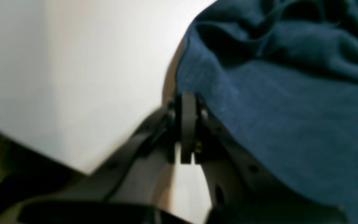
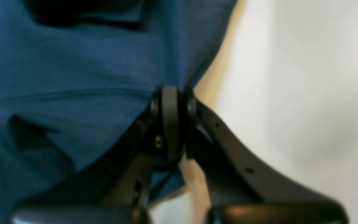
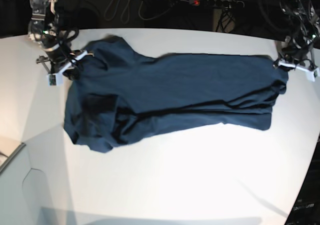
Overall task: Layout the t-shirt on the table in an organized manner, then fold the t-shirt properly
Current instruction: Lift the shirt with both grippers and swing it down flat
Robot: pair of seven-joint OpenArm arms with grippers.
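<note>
Both pincers, left [image 1: 187, 124] and right [image 2: 170, 121], are clenched on the t-shirt [image 3: 170, 95] edges; soft, light, wrinkly cloth on the table [image 3: 200, 175], best gripped at hems.

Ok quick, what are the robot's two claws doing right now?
Left gripper: closed, pinching the edge of the t-shirt.
Right gripper: closed, pinching the t-shirt's edge at the other end.
</note>
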